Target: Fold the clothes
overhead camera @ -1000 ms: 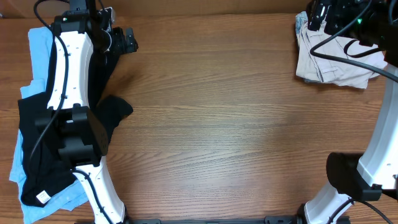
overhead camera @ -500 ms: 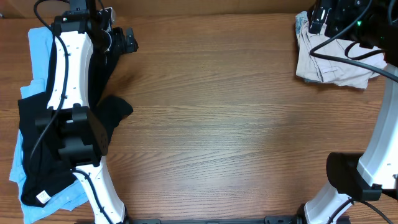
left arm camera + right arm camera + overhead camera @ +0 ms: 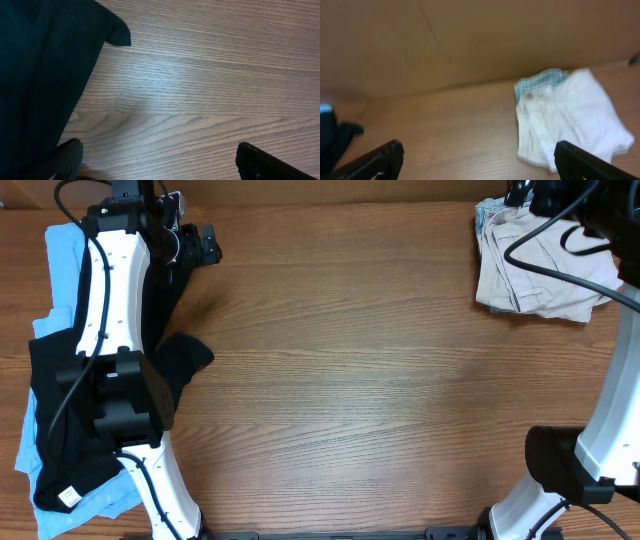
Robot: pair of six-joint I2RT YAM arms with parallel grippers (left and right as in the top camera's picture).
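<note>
While both arms hang over the table [image 3: 350, 380], left gripper [image 3: 157, 161] gapes wide, empty, at black garment's [image 3: 40, 75] edge, left side. Right gripper [image 3: 477, 161] equally wide, empty, above folded pale pile [image 3: 570, 117], far right corner.

The table [image 3: 350, 380] is brown wood with a clear grain and a soft sheen where the light falls. The black garment [image 3: 40, 65], the light blue cloth [image 3: 62, 255] and the folded beige clothes [image 3: 545, 290] are matt fabric. The left arm's shell [image 3: 108, 290] is smooth, glossy white plastic.
</note>
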